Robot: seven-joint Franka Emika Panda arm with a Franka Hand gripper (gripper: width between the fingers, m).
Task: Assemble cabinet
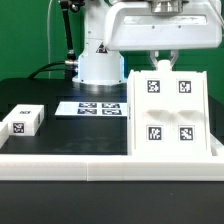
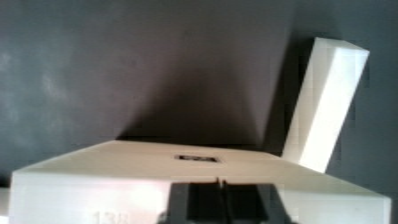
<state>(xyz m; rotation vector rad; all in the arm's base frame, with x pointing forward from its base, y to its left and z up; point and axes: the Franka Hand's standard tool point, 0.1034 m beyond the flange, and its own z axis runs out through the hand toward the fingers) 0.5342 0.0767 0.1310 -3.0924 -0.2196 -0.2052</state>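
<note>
The cabinet (image 1: 168, 112), a large white hollow box, stands at the exterior view's right with its face of four small tagged panels toward the camera. My gripper (image 1: 163, 57) hangs right at its top edge. In the wrist view a white surface of the cabinet (image 2: 160, 165) with a small dark mark lies under the gripper (image 2: 217, 200), and a white bar lies on the table beside it. The two dark fingers (image 2: 192, 203) press together with only a thin line between them. Nothing shows between them. Whether they touch the cabinet is unclear.
A small white tagged block (image 1: 22, 119) lies at the exterior view's left on the black table. The marker board (image 1: 100, 107) lies flat behind it, before the robot's base (image 1: 100, 66). A white ledge (image 1: 100, 166) runs along the table's front edge.
</note>
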